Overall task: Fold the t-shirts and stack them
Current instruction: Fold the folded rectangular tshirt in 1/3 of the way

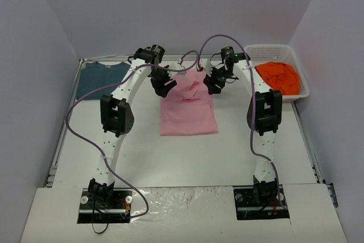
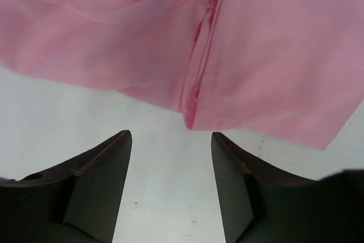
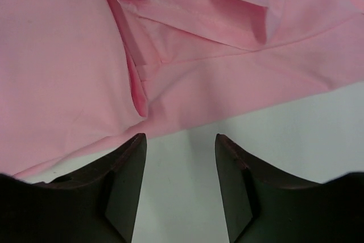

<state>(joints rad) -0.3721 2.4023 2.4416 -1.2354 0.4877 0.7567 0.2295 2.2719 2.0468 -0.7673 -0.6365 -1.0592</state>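
The light pink t-shirt lies partly folded on the table's middle, its sleeves turned in. It fills the top of the left wrist view and the right wrist view. My left gripper is open and empty at the shirt's far left edge. My right gripper is open and empty at the shirt's far right edge. The dark teal-blue t-shirt lies flat at the far left. The orange t-shirt sits crumpled in the basket.
A white mesh basket stands at the far right corner. The white table has raised edges left and right. Purple cables loop over both arms.
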